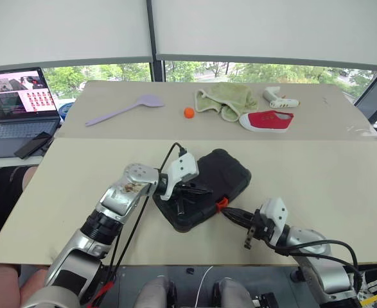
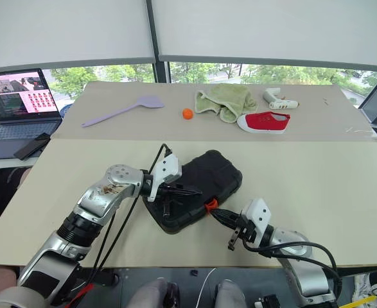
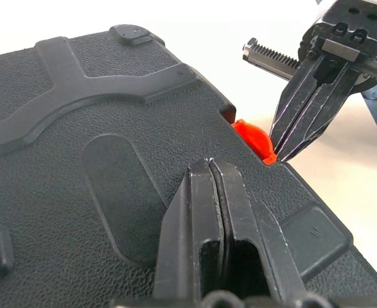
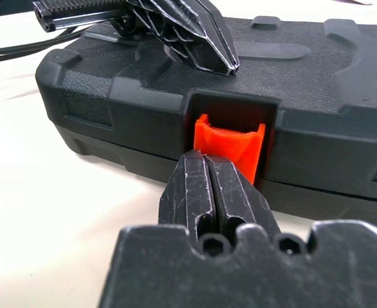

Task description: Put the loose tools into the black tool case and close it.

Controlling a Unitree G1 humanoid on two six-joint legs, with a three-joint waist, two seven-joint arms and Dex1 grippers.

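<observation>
Your left gripper (image 1: 198, 190), fingers clenched together and grasping nothing, pressed on the lid of the closed rectangular black moulded-plastic tool case (image 1: 223, 170) near the pale table's (image 1: 316, 173) front edge. Your right gripper (image 1: 230, 215), likewise clenched empty, touched the case's small orange latch (image 1: 221, 204).

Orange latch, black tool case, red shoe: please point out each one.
orange latch (image 4: 229, 146), right wrist view, its front face.
black tool case (image 1: 221, 172), left eye view, lid top.
red shoe (image 1: 267, 120), left eye view, its side.

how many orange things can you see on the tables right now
2: a small orange ball on the far table, between the lilac spatula and the green cloth, and the orange latch on the black tool case's front edge. Others may be hidden.
</observation>
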